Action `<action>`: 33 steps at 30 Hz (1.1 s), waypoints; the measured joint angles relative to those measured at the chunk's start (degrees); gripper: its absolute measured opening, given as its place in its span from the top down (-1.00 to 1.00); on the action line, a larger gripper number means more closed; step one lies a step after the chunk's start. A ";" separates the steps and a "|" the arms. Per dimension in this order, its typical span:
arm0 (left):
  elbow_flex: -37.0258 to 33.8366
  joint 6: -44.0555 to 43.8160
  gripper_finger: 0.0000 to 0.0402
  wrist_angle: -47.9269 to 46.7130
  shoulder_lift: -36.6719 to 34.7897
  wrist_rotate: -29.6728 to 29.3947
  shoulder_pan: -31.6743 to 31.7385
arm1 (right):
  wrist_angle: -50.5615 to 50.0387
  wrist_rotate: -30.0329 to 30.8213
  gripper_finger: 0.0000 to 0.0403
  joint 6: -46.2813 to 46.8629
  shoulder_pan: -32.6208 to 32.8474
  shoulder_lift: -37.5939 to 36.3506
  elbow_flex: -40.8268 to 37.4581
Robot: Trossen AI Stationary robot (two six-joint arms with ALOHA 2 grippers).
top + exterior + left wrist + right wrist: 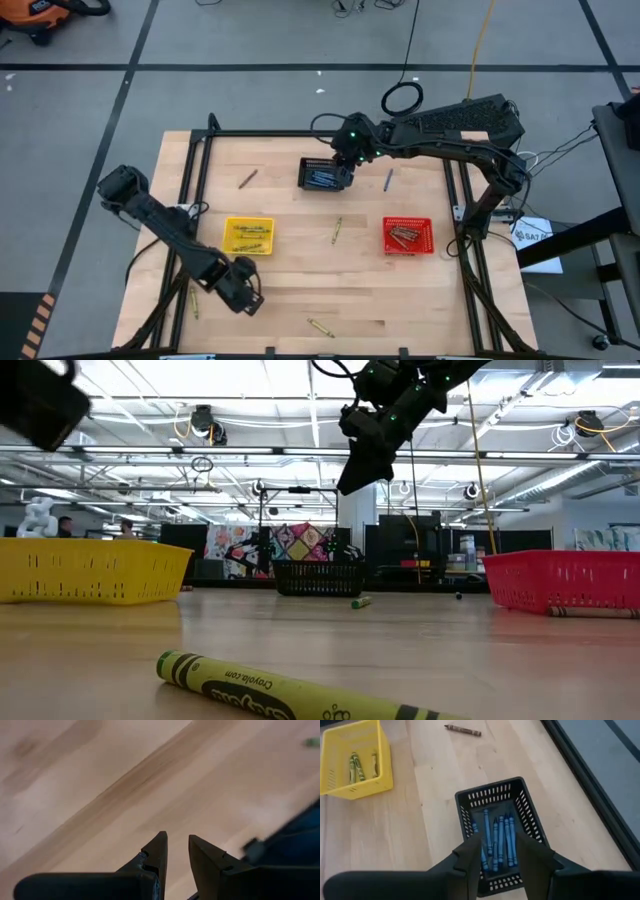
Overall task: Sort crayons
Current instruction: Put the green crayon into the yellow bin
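Right hand (494, 851) parted, empty, above black basket (325, 176) (blue crayons (499, 841) inside). Left hand (177, 851) narrow gap, empty, low over surface (290, 300). Your risk: 5 loose crayons roll if nudged.

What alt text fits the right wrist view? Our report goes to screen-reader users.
The right claw, open and empty, hangs above a black mesh basket holding blue crayons. Farther off on the pale wooden table stand a yellow mesh basket with yellow-green crayons and one loose brown crayon.
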 joint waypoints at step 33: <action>-2.19 -21.42 0.59 -26.04 0.00 18.12 -9.09 | -0.71 -0.02 0.47 1.56 0.00 0.00 0.00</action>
